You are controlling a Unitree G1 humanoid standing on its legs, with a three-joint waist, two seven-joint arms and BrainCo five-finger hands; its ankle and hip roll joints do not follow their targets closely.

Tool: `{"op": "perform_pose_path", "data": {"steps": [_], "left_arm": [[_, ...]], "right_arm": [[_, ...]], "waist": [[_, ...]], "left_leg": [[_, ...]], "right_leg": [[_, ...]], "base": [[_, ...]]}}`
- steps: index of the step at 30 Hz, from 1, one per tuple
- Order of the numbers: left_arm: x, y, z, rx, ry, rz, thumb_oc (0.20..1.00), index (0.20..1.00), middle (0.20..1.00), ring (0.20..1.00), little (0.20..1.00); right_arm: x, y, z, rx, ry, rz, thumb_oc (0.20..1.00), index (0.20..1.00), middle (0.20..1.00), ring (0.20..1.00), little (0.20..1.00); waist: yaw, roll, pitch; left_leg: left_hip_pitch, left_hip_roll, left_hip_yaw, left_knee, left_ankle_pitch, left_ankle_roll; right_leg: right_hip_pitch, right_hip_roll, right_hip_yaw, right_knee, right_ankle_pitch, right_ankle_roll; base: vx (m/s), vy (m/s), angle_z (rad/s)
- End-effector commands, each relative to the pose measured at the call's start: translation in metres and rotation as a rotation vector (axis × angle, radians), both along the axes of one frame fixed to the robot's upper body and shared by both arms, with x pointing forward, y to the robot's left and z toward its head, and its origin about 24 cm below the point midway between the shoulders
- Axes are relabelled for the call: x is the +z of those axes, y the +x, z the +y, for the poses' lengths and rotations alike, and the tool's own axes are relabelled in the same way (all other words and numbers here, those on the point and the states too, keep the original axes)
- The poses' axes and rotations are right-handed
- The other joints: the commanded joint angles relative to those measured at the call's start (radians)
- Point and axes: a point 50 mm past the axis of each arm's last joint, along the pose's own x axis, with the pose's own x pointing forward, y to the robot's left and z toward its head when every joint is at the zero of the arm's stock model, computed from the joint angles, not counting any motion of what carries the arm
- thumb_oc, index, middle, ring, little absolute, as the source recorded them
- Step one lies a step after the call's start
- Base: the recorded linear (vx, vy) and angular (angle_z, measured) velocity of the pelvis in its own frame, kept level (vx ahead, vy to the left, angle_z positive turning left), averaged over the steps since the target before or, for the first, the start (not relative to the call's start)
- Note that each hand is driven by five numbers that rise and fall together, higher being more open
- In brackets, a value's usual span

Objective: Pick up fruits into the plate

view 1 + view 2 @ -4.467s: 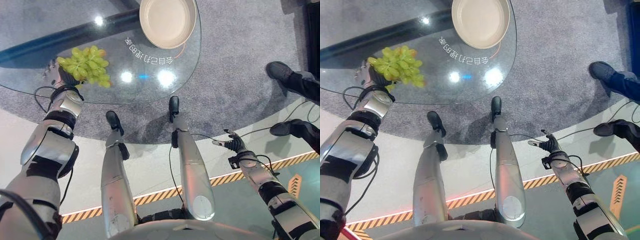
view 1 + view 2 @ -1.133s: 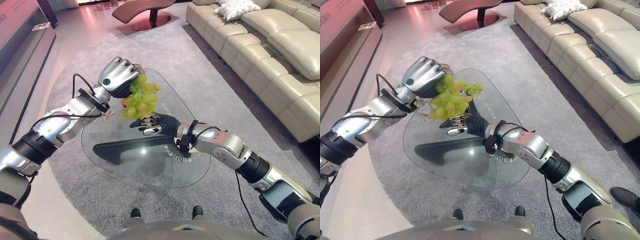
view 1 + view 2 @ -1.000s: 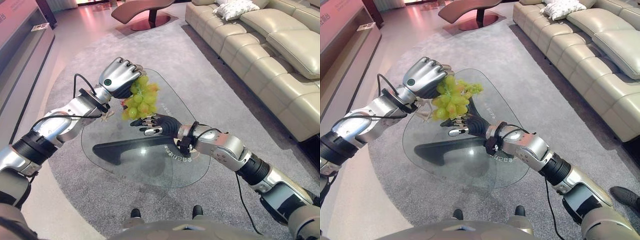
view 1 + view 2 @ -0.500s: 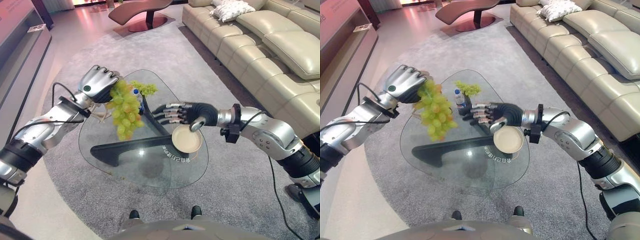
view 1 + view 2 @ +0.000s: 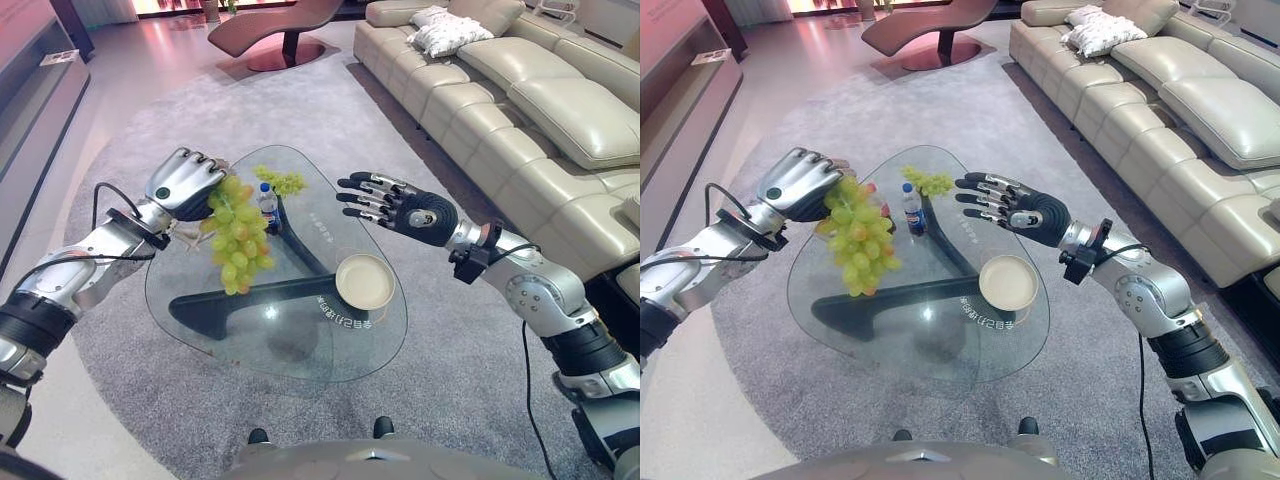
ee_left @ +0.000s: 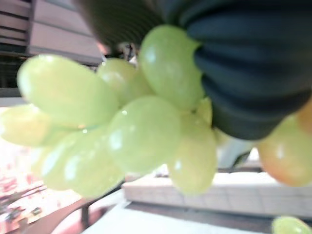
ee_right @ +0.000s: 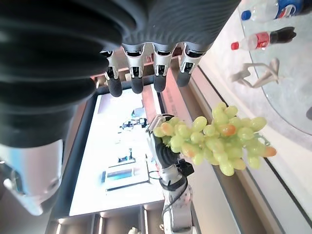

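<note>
A large bunch of green grapes hangs from my left hand, which is shut on its top, above the left part of the glass table. In the left wrist view the grapes hang right under the hand's dark cover. The beige plate lies bare on the table's right side. My right hand hovers open, fingers spread, above and beyond the plate, holding nothing. The right wrist view shows its straight fingers and, past them, the grapes in the left hand.
A smaller bunch of green grapes and a small Pepsi bottle stand at the table's far side. A beige sofa runs along the right. A grey rug surrounds the table, and a dark lounge chair stands far back.
My right hand has moved clear of the plate in my view, fingers spread. The left hand has closed on the grapes and lifted them off the table. The camera has shifted slightly.
</note>
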Motion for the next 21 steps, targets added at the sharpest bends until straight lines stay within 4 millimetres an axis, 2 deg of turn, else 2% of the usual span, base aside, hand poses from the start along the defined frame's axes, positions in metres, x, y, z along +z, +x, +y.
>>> {"op": "perform_pose_path", "data": {"steps": [1, 9, 14, 16, 21], "left_arm": [[0.065, 0.009, -0.015, -0.064, -0.058, -0.232, 0.200, 0.200, 0.200, 0.200, 0.200], [0.077, 0.008, -0.056, -0.202, -0.088, -0.257, 0.200, 0.200, 0.200, 0.200, 0.200], [0.085, 0.007, -0.068, -0.233, -0.093, -0.273, 0.200, 0.200, 0.200, 0.200, 0.200], [0.088, 0.006, -0.077, -0.257, -0.091, -0.279, 0.200, 0.200, 0.200, 0.200, 0.200], [0.090, 0.006, -0.087, -0.275, -0.097, -0.274, 0.200, 0.200, 0.200, 0.200, 0.200]], "right_arm": [[0.016, 0.005, 0.021, 0.036, 0.041, -0.044, 1.000, 1.000, 1.000, 1.000, 1.000], [0.009, 0.011, 0.061, 0.042, 0.092, 0.072, 1.000, 1.000, 1.000, 1.000, 1.000], [0.008, 0.007, 0.078, 0.096, 0.109, 0.111, 1.000, 1.000, 1.000, 1.000, 1.000], [0.010, 0.002, 0.091, 0.140, 0.117, 0.122, 1.000, 1.000, 1.000, 1.000, 1.000], [0.010, -0.003, 0.104, 0.186, 0.118, 0.130, 1.000, 1.000, 1.000, 1.000, 1.000]], "waist": [[0.003, 0.011, -0.014], [0.020, 0.016, -0.021], [0.025, 0.019, -0.024], [0.029, 0.018, -0.028], [0.032, 0.017, -0.024]], "left_leg": [[-0.027, -0.035, -0.027, 0.052, -0.136, 0.033], [-0.030, -0.037, -0.047, 0.061, -0.140, 0.030], [-0.036, -0.039, -0.052, 0.060, -0.131, 0.031], [-0.034, -0.038, -0.055, 0.059, -0.139, 0.029], [-0.038, -0.041, -0.057, 0.066, -0.142, 0.031]], "right_leg": [[0.041, 0.008, -0.063, 0.070, -0.134, 0.012], [0.048, 0.007, -0.066, 0.071, -0.136, 0.007], [0.045, 0.006, -0.067, 0.071, -0.131, 0.005], [0.048, 0.005, -0.068, 0.071, -0.139, 0.007], [0.045, 0.004, -0.066, 0.074, -0.141, 0.006]], "base": [[0.00, 0.000, 0.00], [0.00, -0.009, 0.05], [0.01, 0.005, 0.02], [0.02, -0.002, 0.01], [-0.02, -0.001, 0.00]]}}
